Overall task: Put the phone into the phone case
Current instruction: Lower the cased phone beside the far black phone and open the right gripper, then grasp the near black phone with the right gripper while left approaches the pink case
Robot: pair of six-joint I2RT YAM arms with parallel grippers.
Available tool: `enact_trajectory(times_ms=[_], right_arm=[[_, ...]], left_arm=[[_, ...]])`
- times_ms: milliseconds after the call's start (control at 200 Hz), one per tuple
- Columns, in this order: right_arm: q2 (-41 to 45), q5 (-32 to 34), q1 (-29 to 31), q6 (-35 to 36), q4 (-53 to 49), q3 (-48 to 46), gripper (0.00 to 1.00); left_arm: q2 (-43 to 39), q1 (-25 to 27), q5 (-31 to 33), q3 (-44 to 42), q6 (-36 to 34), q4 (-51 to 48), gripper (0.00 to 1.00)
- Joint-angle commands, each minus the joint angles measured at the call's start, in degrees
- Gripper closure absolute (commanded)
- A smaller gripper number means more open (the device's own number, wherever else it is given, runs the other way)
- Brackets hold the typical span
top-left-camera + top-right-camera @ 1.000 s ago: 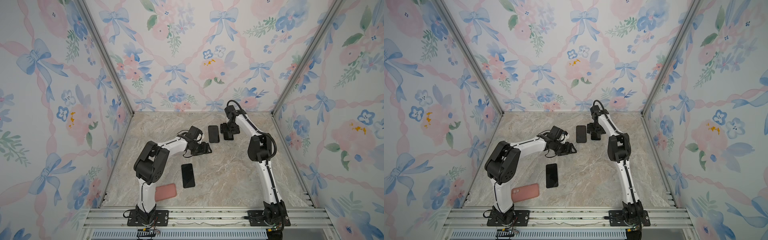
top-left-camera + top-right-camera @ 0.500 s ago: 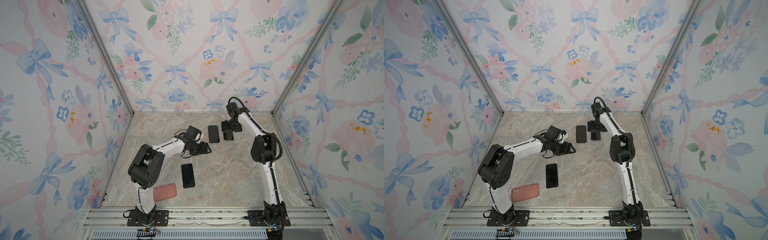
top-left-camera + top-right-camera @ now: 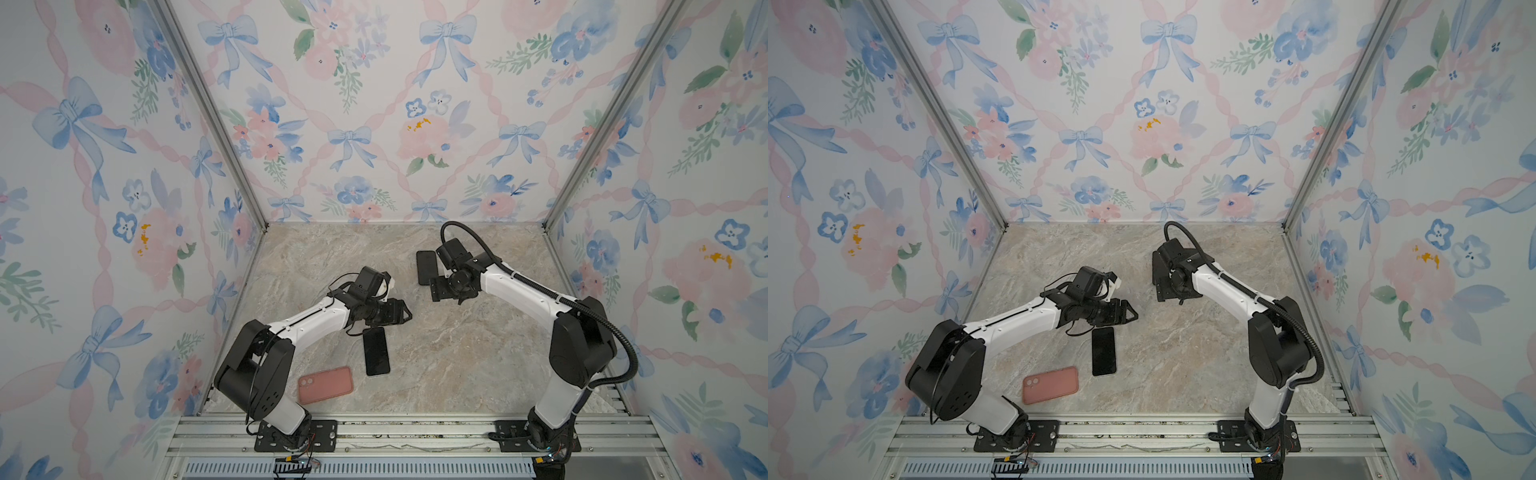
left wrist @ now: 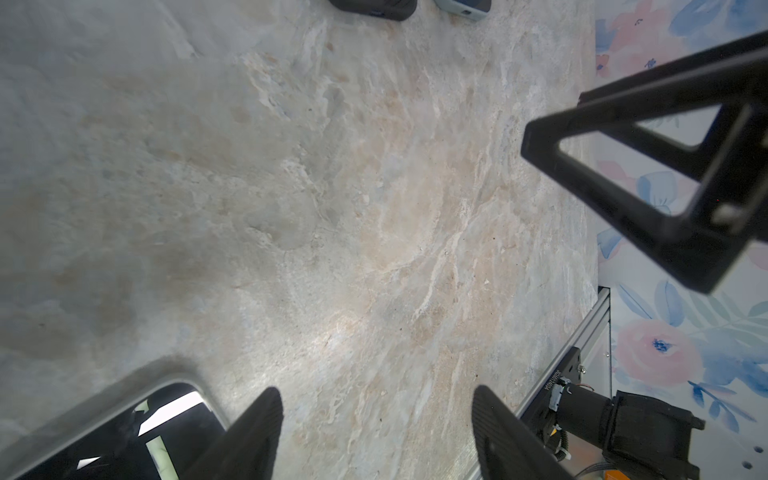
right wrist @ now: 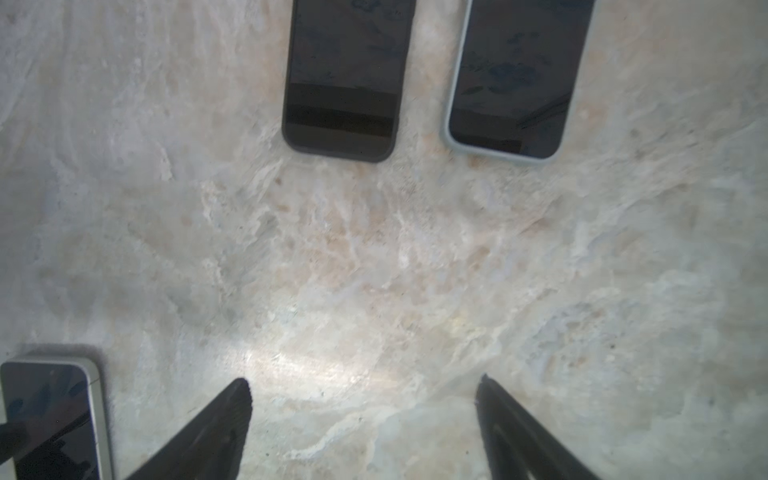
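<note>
Left claw (image 3: pixel 399 312) is spread wide with nothing in it, hanging just past the far end of the bare phone (image 3: pixel 376 351). It's slid a touch nearer than a second ago. My right claw (image 3: pixel 440 291) is spread and empty too, and it's backed off nearer from the dark-cased phone (image 5: pixel 345 79) and the light-cased phone (image 5: pixel 515 79) at the far side. The phone lies flat on the counter (image 3: pixel 457 365), left of center, same spot as before. The pink phone case (image 3: pixel 325 384) sits open side up just near-left of it, not touching, and hasn't moved either.

readable text: none | print on black base plate (image 4: pixel 562 371): too small
</note>
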State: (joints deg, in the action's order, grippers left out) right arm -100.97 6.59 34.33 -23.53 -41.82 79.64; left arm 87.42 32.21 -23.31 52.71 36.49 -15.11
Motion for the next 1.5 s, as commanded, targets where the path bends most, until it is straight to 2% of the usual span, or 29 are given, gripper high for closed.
enact_trajectory(times_ms=[0,175,255,375,480,650,990,1155,1320,1495], right_arm=[[3.15,0.14,5.07,-7.00,4.99,-3.73,0.13],[4.18,1.65,13.58,-17.24,7.54,-7.39,0.11],[2.90,1.58,16.69,-19.71,8.29,-7.19,0.11],[0.99,3.41,20.33,-21.71,7.03,-5.65,0.10],[-0.54,3.48,22.48,-23.01,6.88,-4.70,0.10],[-5.06,3.00,25.64,-24.35,4.26,-0.57,0.10],[-11.31,-0.73,27.98,-27.46,8.42,2.75,0.09],[-14.97,-1.92,28.67,-27.31,8.00,5.26,0.08],[-17.10,-3.68,28.93,-26.66,7.63,6.69,0.05],[-18.49,-5.40,29.12,-26.59,8.50,7.27,0.03]], left_arm=[[-3.79,-0.10,2.53,-3.45,1.91,-0.73,0.28],[-9.62,-2.85,2.33,-9.37,3.12,-0.95,0.27],[-12.64,-6.16,1.31,-10.08,2.74,-2.11,0.28],[-17.85,-10.80,2.12,-12.65,1.01,-6.52,0.28],[-21.86,-14.51,0.33,-14.40,0.93,-7.61,0.28],[-24.66,-18.55,-1.38,-17.06,0.95,-8.84,0.28],[-21.93,-22.80,-0.66,-16.26,1.78,-10.93,0.31],[-24.46,-26.07,1.04,-16.66,2.38,-11.05,0.31],[-25.76,-26.59,3.58,-16.81,2.69,-11.32,0.31],[-25.14,-27.28,3.24,-16.53,2.47,-11.63,0.31]])
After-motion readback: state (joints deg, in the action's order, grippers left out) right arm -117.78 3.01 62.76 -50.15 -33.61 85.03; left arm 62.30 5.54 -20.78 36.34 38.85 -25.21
